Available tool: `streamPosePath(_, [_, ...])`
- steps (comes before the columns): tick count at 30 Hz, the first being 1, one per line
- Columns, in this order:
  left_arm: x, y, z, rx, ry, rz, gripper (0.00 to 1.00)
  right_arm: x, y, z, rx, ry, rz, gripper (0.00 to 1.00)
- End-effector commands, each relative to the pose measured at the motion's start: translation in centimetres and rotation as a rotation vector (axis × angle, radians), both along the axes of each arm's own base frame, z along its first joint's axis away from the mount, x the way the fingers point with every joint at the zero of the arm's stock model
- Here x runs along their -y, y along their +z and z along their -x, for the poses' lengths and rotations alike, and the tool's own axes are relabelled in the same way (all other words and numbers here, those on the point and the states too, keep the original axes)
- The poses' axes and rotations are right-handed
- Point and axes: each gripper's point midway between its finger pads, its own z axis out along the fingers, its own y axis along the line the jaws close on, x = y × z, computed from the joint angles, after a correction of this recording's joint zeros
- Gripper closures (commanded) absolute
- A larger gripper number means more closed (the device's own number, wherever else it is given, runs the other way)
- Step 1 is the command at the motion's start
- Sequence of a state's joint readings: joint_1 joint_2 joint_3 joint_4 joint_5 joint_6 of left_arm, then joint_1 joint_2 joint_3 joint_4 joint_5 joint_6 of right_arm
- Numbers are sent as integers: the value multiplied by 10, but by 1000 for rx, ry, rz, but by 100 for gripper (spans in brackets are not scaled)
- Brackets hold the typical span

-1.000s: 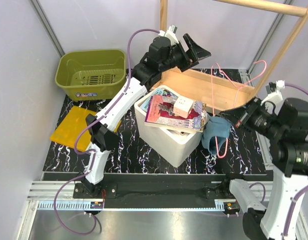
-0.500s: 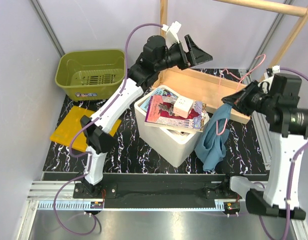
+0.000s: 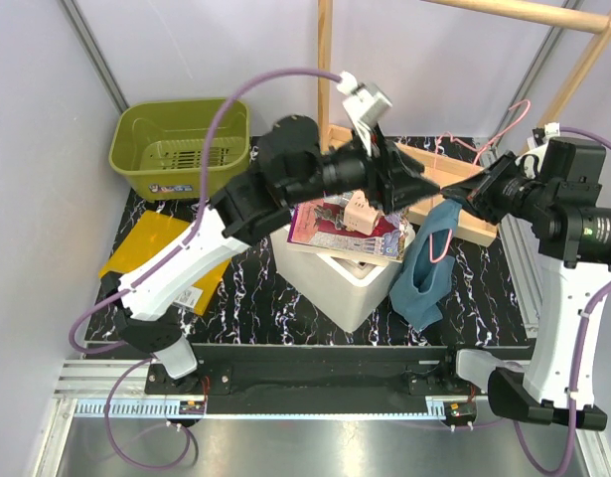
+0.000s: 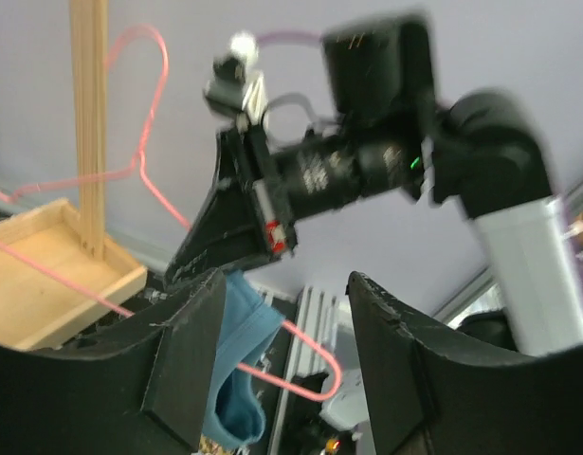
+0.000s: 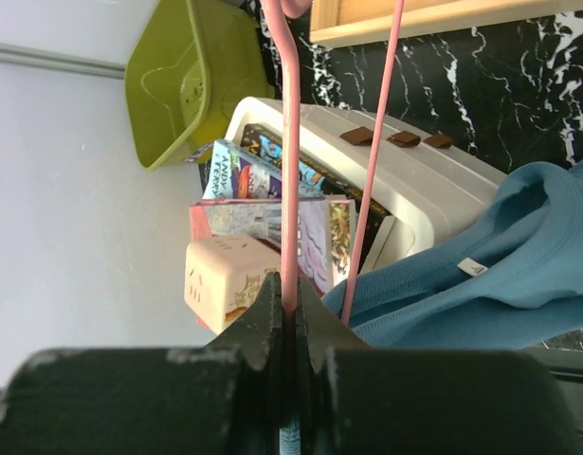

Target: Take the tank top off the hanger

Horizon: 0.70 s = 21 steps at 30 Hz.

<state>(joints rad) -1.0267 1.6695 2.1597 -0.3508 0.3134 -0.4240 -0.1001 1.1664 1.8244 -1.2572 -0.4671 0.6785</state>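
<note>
Black table point(image 3: 255, 288): teal tank top point(image 3: 419, 283) droops off hanger point(image 5: 289, 142), 3 o'clock; right pincer point(image 5: 289, 286) clamps hanger wire; left pincer point(image 4: 283, 278) swung in, jaws apart.

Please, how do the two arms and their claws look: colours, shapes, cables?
The left arm and the right arm have white links with black joints and wrists. A purple cable runs along each. The left claw and the right claw each have two black, wedge-shaped fingers.
</note>
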Motion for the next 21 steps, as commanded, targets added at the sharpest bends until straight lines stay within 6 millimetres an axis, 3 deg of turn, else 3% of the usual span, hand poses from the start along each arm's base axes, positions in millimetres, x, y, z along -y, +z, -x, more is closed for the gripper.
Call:
streamPosePath(1, [8,-48,-18,106,92,-162,43,-12,28,15,151,76,-12,100])
streamPosePath(5, [3,-59,-4,136,41,-210,45,-14,32,22,170,72,-26,100])
streamPosePath(14, [29,-84,39,188,-38,-271,46,-15,32,27,141,45,-61,100])
streamPosePath(21, [37,-97,36,160,-15,-301,50,-16,39,32,152,41,-73,100])
